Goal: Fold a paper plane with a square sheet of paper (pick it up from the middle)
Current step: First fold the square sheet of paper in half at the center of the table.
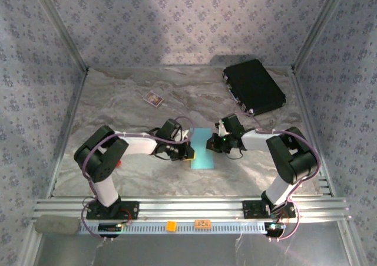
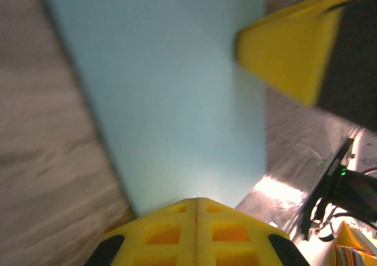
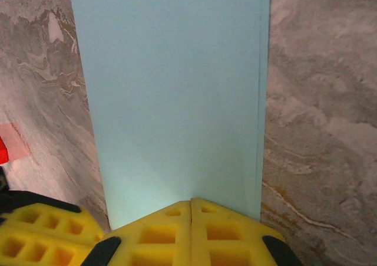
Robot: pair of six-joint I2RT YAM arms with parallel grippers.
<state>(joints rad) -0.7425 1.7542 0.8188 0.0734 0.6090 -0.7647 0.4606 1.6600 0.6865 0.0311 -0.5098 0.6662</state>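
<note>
Light-blue and plain, the sheet of paper (image 1: 203, 149) lies flat on the grey marbled table (image 1: 118, 171), in the middle of it and between your two arms. From the top camera you see it as a narrow rectangle. Its long axis runs from the near rail toward the far wall, almost straight, and neither end comes to a point. In the right wrist view the paper (image 3: 177, 89) shows a second edge running just inside its right side, parallel to it, and a faint diagonal crease low down.

Your left gripper (image 1: 188, 152) has its yellow fingers pressed together, the tips (image 2: 196, 202) at the paper's (image 2: 177, 89) left long edge. Your right gripper (image 1: 212, 143) is likewise closed, its tips (image 3: 191, 204) over the opposite edge. You cannot tell whether either one pinches the paper.

Two orange tags (image 1: 203, 223) sit on the near rail, their markings too small to read. The small dark card (image 1: 154, 98) with a pale border lies well apart at far left, its face illegible. The black case (image 1: 254, 86) rests in the far right corner.
</note>
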